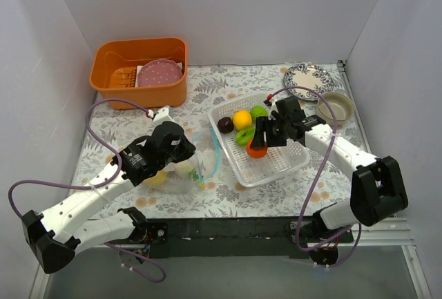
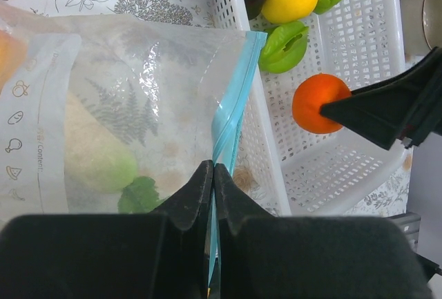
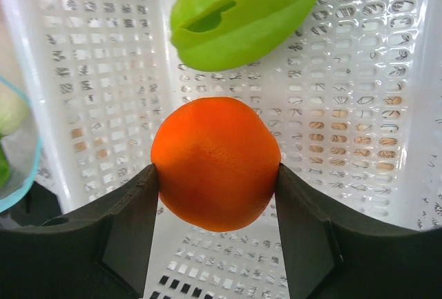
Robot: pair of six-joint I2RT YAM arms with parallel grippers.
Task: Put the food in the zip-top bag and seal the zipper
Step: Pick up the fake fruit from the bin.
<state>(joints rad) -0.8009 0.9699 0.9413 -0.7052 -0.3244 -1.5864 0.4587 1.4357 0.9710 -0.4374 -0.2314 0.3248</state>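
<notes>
The clear zip-top bag [image 2: 138, 85] lies left of the white mesh basket [image 1: 276, 168], with a pale green piece [image 2: 103, 168] and other food inside. My left gripper [image 2: 213, 168] is shut on the teal zipper [image 2: 235, 99] at the bag's mouth [image 1: 207, 157]. Inside the basket, my right gripper [image 3: 215, 175] is shut on an orange ball [image 3: 215, 164], its jaws pressing on both sides of it [image 1: 256, 150]. Also in the basket are a yellow ball [image 1: 242, 119], a dark brown ball [image 1: 225, 125] and two green pieces [image 1: 244, 135] [image 1: 259, 112].
An orange tub [image 1: 138, 71] holding a pink plate [image 1: 159, 73] stands at the back left. A patterned plate [image 1: 308, 79] and a small bowl [image 1: 335, 105] sit at the back right, close behind the basket. White walls enclose the table.
</notes>
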